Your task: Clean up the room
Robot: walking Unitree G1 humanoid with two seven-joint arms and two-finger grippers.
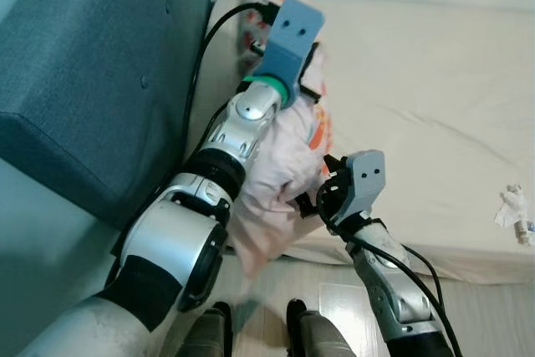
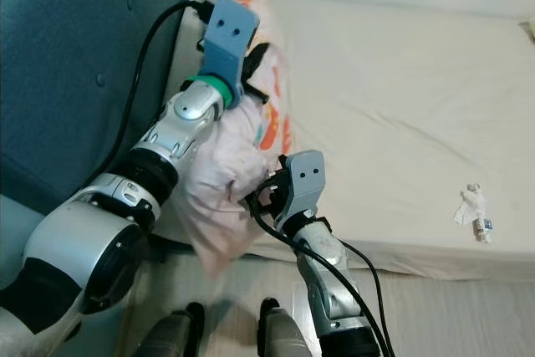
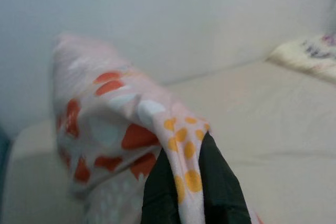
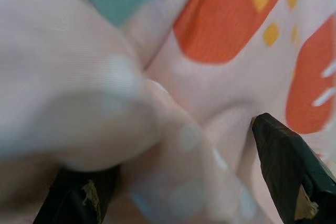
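A pink pillow (image 1: 284, 156) with orange and teal patches stands on end at the left edge of the cream bed (image 1: 418, 106), its lower corner hanging past the mattress. My left gripper (image 3: 189, 182) is shut on a fold of the cloth (image 3: 105, 124) near the pillow's top, up by the headboard. My right gripper (image 1: 322, 191) is pushed into the pillow's lower side. In the right wrist view its fingers (image 4: 286, 166) stand wide apart with the bulging cloth (image 4: 210, 77) between them.
A blue padded headboard (image 1: 100, 64) rises close on the left. A crumpled white tissue with a small item (image 2: 470, 205) lies near the bed's front right edge. Another patterned pillow (image 3: 310, 56) lies farther along the bed. My feet (image 1: 297, 315) stand on pale floor.
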